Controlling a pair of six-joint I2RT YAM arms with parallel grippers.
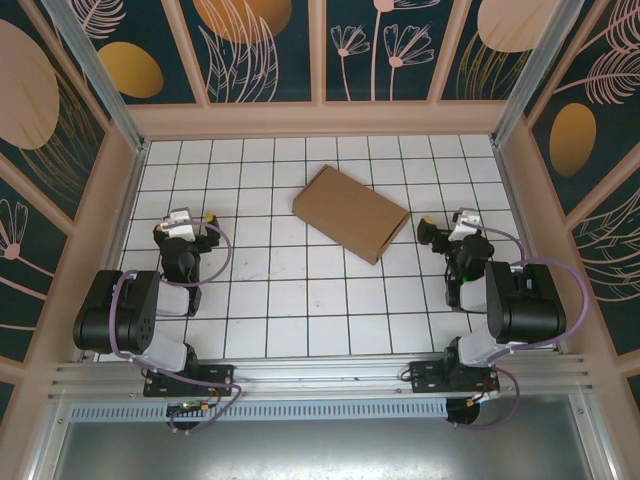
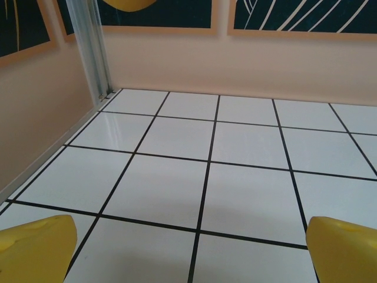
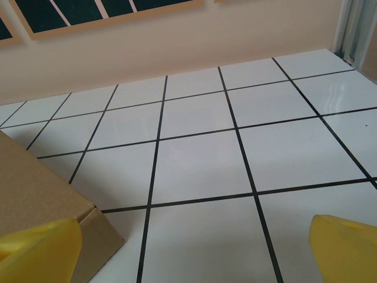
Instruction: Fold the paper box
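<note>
Wide open and grasping nothing, the left gripper [image 1: 188, 218] hangs over the tiled table [image 1: 300, 300] at the left of the top view. Its two yellow fingertips [image 2: 36, 249] sit in the lower corners of the left wrist view, with bare white tiles between them. The right gripper [image 1: 452, 225], at the right of the top view, is spread just as wide and equally empty; its own yellow tips frame the bottom of the right wrist view.

The box [image 1: 350, 212], plain brown cardboard, lies closed and flat on the table just above the centre of the top view. It is turned at an angle to the black grid lines, its long sides running from upper left to lower right. It lies between the two arms, nearer the right gripper, which is close to the box's right-hand corner but apart from it. In the right wrist view, a corner of the box takes up the lower left of the frame, partly behind the left-hand fingertip.

Peach walls [image 1: 320, 120] with dark floral panels enclose the table, and an aluminium post [image 2: 88, 47] rises in the upper left of the left wrist view. Both arm bases are bolted to a metal rail [image 1: 320, 372] across the bottom of the top view.
</note>
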